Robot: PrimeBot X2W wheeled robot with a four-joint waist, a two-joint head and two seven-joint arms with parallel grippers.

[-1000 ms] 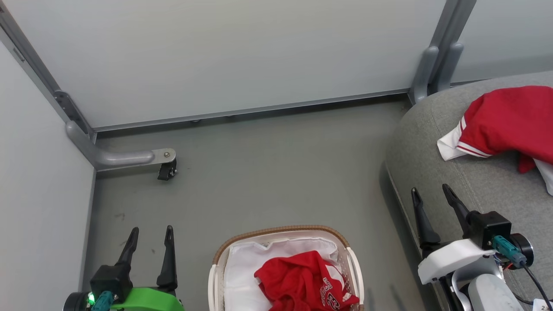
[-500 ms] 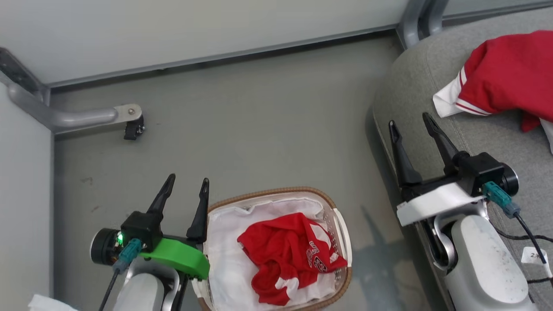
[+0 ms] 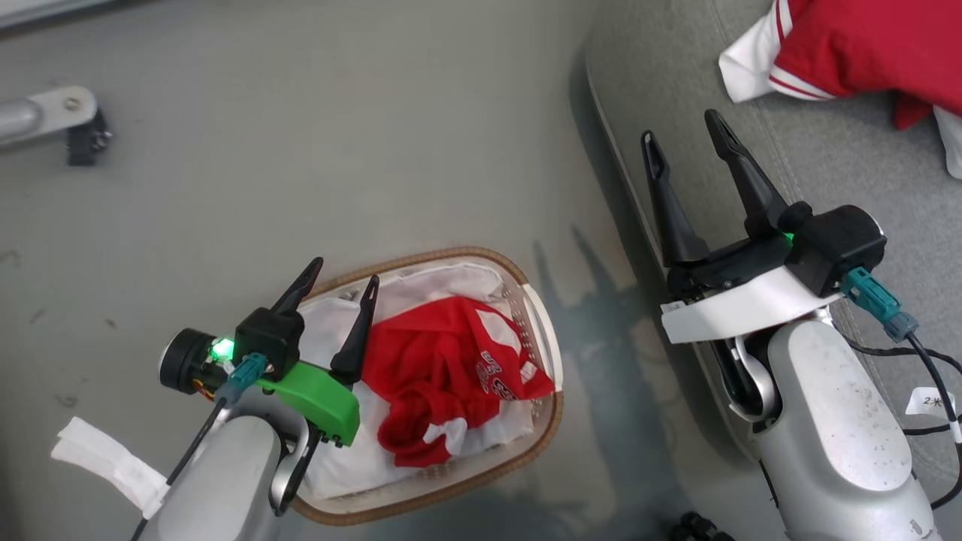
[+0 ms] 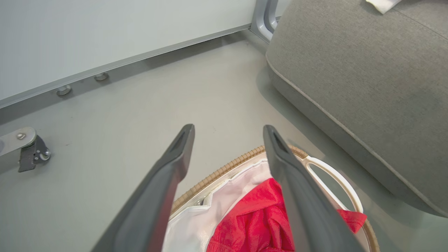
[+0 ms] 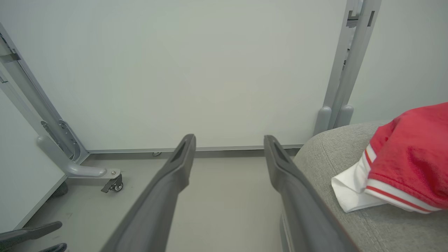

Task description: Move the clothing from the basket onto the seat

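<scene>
Red jersey (image 3: 443, 376), crumpled in basket (image 3: 443, 254), was judged soft, light, limp; raised top fold best pinched. Both arms' jaws were seen released, empty.

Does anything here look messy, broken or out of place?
Nothing looks broken or spilled. The only untidy bits: a crumpled red garment lies heaped in the basket on a rumpled white liner, and a second red garment sits bunched on the grey seat.
</scene>
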